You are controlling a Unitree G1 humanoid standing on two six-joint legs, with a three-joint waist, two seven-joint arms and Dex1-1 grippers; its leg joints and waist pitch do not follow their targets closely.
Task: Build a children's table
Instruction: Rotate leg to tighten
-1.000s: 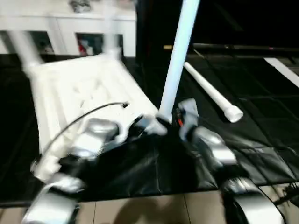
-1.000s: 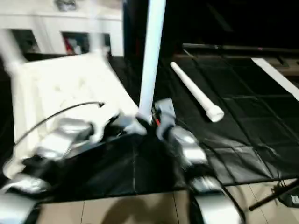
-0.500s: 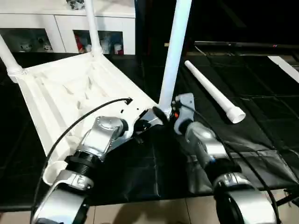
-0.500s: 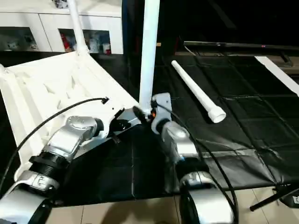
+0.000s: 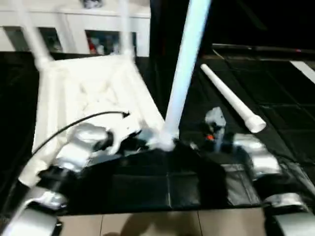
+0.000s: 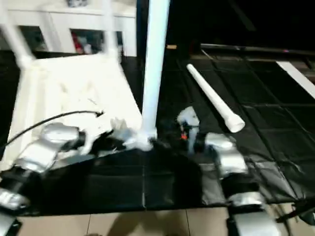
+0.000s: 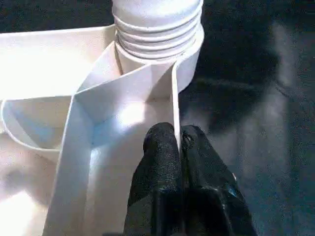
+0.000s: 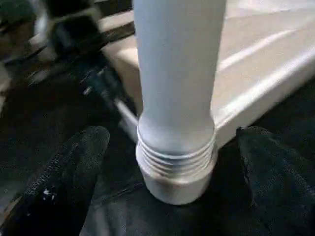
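Observation:
The children's table top (image 5: 93, 98) lies upside down on the black mat, ribs up. One white leg (image 5: 184, 64) stands upright in its near corner socket (image 7: 157, 29), its threaded end (image 8: 174, 157) seated. Two more legs (image 5: 32, 39) (image 5: 123, 29) stand at the far corners. A loose leg (image 5: 231, 101) lies on the mat to the right. My left gripper (image 7: 177, 140) is shut on a thin rib (image 7: 173, 98) just beside the socket. My right gripper (image 8: 179, 162) is open, its fingers (image 8: 74, 172) standing wide on either side of the upright leg, apart from it.
A white cabinet with glass doors (image 5: 98, 29) stands behind the table top. The black mat (image 5: 275, 88) stretches right, with a white strip (image 5: 305, 69) at its far edge. Tiled floor (image 5: 147, 223) runs along the front. A black cable (image 5: 74, 125) arcs over my left forearm.
My right gripper has opened off the upright leg and drawn back to the right. The left gripper keeps its hold on the rib. The camera has shifted.

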